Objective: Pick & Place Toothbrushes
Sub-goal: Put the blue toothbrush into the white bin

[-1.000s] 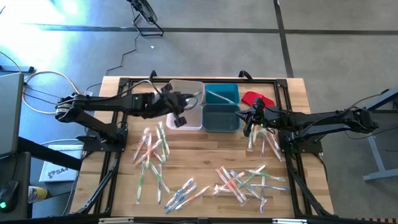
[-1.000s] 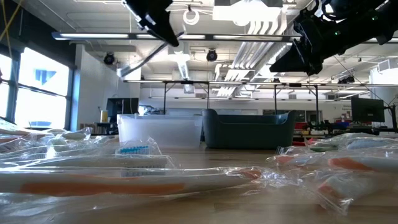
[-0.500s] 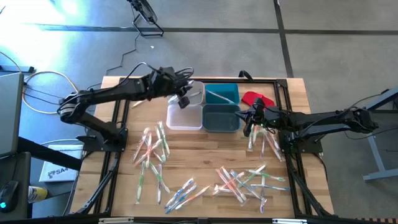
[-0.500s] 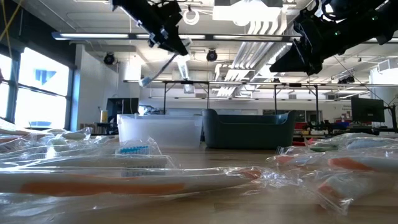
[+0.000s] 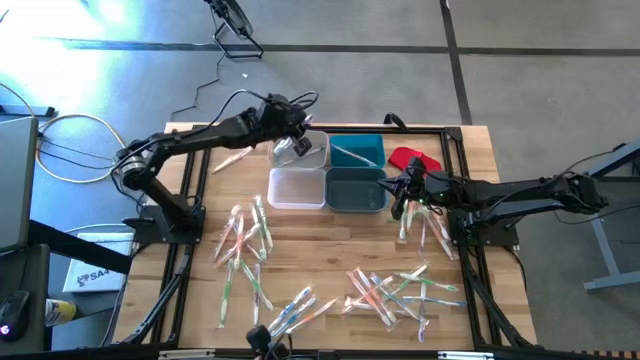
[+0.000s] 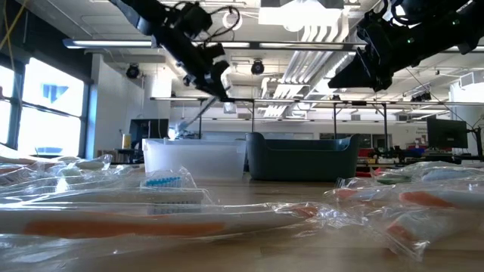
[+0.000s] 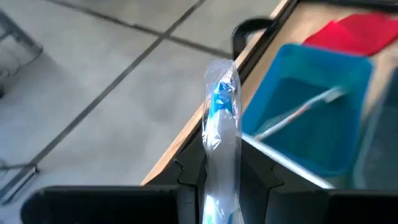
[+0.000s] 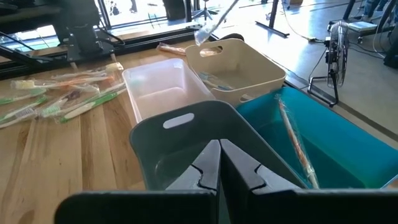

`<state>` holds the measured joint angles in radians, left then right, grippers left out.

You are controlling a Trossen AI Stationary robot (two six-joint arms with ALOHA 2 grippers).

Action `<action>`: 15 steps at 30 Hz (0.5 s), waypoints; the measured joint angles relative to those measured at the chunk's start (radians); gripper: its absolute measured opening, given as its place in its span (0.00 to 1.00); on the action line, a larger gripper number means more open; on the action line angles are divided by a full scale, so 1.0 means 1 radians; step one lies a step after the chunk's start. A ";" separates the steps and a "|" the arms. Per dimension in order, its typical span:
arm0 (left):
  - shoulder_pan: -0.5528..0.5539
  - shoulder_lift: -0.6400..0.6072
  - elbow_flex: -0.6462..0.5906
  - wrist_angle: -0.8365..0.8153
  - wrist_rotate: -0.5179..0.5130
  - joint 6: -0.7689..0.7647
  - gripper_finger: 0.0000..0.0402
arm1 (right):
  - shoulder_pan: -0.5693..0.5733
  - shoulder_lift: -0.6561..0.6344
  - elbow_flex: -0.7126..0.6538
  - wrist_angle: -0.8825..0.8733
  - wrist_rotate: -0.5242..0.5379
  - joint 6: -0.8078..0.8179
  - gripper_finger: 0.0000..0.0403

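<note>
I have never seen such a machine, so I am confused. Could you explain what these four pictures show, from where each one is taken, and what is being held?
This is a robot with two dark arms at a wooden table. One picture looks down from above, one looks level across the tabletop, and two come from cameras on the wrists. The left gripper, above the far bins, holds a wrapped toothbrush with a blue head in its jaws. The right gripper, shut and empty, waits beside the grey bin. There are also a white bin, a beige bin and a teal bin. Many loose toothbrushes lie scattered on the wood, and a red piece lies near the teal bin.

4 bins (image 5: 327,170) blocking, toothbrushes (image 5: 245,240) scattered
</note>
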<state>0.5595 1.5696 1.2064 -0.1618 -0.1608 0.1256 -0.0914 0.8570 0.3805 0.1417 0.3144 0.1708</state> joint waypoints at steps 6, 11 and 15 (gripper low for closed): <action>0.026 0.069 0.000 0.053 0.000 -0.003 0.14 | 0.000 0.000 0.000 0.000 0.000 -0.011 0.01; 0.023 0.114 0.000 0.062 0.031 -0.007 0.14 | 0.000 0.000 0.000 0.000 0.000 -0.011 0.01; 0.023 0.150 0.000 0.053 0.044 -0.034 0.14 | 0.000 0.000 0.000 0.000 0.000 -0.011 0.01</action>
<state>0.5823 1.7196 1.2064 -0.1084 -0.1169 0.0915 -0.0914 0.8570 0.3805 0.1413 0.3145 0.1600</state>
